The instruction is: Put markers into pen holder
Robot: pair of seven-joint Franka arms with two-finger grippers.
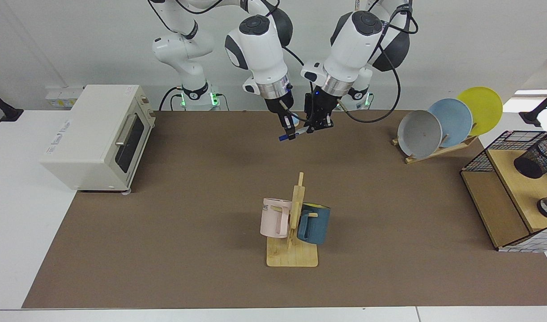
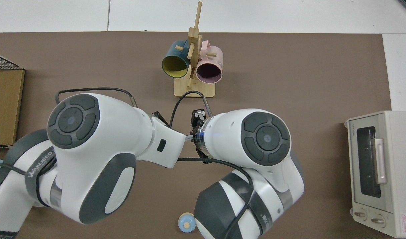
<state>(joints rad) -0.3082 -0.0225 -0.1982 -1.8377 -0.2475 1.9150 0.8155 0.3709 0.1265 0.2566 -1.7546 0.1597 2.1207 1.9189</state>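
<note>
The marker (image 1: 296, 132) hangs in mid-air at the upper middle of the facing view, tilted, blue cap low toward the frame's left, white barrel rising to the right. The right gripper (image 1: 289, 131) pinches it at the cap end, fingers pressed on the barrel. The left gripper (image 1: 318, 126) sits at the other end, right against the marker; its fingers look closed around the barrel's upper end, though that contact is small and dark there.

The facing view gives the whole layout: the pen holder (image 1: 536, 158) stands far off at the right edge, on the wooden shelf of a wire rack (image 1: 502, 188), upright, well apart from the marker. A toaster oven (image 1: 99, 134) stands at the left, a plate rack (image 1: 448, 123) at upper right, a mug stand (image 1: 293, 228) with a pink and a blue mug at lower centre.

From the top view the two arm bodies cover almost everything. Only a sliver of the marker (image 2: 189, 136) shows between the two wrists at the frame's centre; fingers and pen holder are hidden. The mug stand (image 2: 193, 71) sits at top centre, the toaster oven (image 2: 375, 172) at right, and a small blue round object (image 2: 186, 224) at the bottom edge.
</note>
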